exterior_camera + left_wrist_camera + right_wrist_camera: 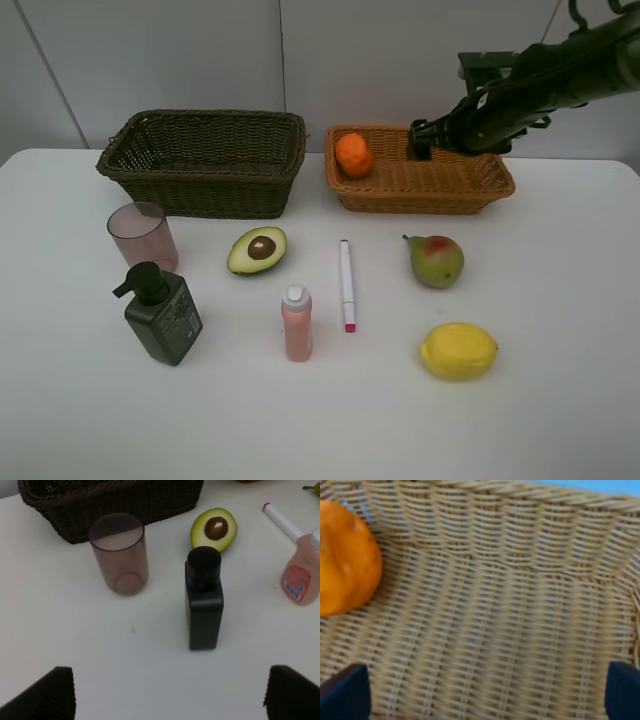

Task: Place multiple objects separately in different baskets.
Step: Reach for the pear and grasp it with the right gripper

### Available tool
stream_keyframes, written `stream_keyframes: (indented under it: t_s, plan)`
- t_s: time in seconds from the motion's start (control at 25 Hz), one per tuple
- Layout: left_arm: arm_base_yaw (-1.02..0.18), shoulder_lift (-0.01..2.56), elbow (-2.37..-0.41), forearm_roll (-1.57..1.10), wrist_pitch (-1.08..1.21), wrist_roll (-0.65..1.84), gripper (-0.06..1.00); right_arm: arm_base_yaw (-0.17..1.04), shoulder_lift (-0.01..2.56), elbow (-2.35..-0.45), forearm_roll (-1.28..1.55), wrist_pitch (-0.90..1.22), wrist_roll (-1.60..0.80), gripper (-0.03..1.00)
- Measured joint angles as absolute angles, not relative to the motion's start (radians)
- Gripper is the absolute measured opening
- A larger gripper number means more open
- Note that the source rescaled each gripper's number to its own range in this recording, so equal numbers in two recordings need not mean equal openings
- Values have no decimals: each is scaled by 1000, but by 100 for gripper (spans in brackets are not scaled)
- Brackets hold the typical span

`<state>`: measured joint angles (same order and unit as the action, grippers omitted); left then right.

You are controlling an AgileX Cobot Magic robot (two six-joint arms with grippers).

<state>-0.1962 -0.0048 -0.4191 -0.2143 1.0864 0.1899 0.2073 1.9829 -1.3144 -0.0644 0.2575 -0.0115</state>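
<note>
The orange (353, 155) lies in the left end of the orange-tan basket (480, 185). My right gripper (420, 140) hangs open and empty over that basket; in the right wrist view (485, 695) the orange (345, 560) is off to one side. The dark basket (200, 160) is empty. On the table stand the pink cup (143, 235), pump bottle (162, 315) and small pink bottle (297, 323), and there lie the avocado half (258, 250), marker (347, 285), pear (436, 260) and lemon (458, 351). My left gripper (170, 697) is open, short of the pump bottle (203, 597) and cup (119, 555).
The white table (560, 400) ends at a pale wall behind the baskets. The left wrist view also shows the avocado half (214, 528), the marker (282, 521), the small pink bottle (302, 572) and the dark basket's wall (110, 502).
</note>
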Motion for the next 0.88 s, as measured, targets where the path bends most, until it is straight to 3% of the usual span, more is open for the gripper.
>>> stream_keyframes:
  t_s: [0.88]
  plan:
    - [-196,-5,-419,-214,1086,190,100,216,1833,-1318,40,739,-12,99]
